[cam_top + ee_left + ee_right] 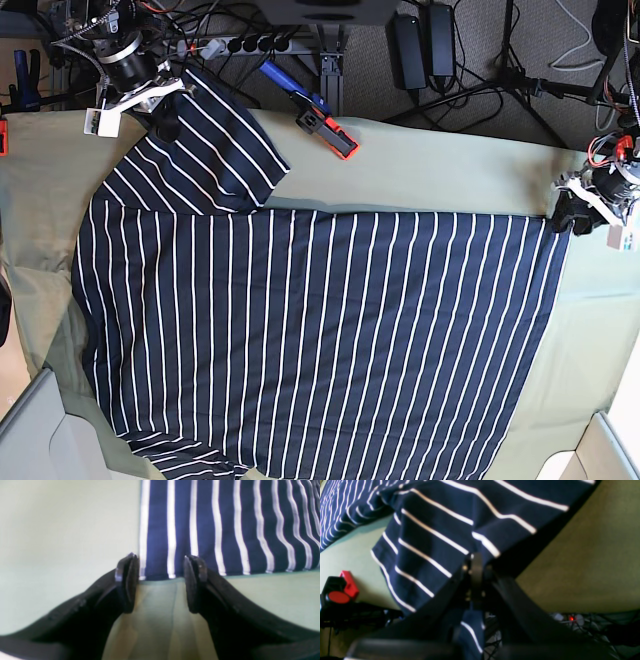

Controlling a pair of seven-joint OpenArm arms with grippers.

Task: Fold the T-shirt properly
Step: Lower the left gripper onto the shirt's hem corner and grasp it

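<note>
1 T-shirt (320, 330); 2 tools: right (476, 562) gripping, left (161, 580) apart.

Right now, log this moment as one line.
right gripper: shut on T-shirt sleeve, lifted | left gripper: open at shirt corner | table cloth: shirt mostly flat

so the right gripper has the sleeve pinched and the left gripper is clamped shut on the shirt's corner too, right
Not quite. The left gripper is open: the left wrist view shows its jaws apart at the corner of the shirt, not clamped on it. The right gripper does have the sleeve pinched.
</note>
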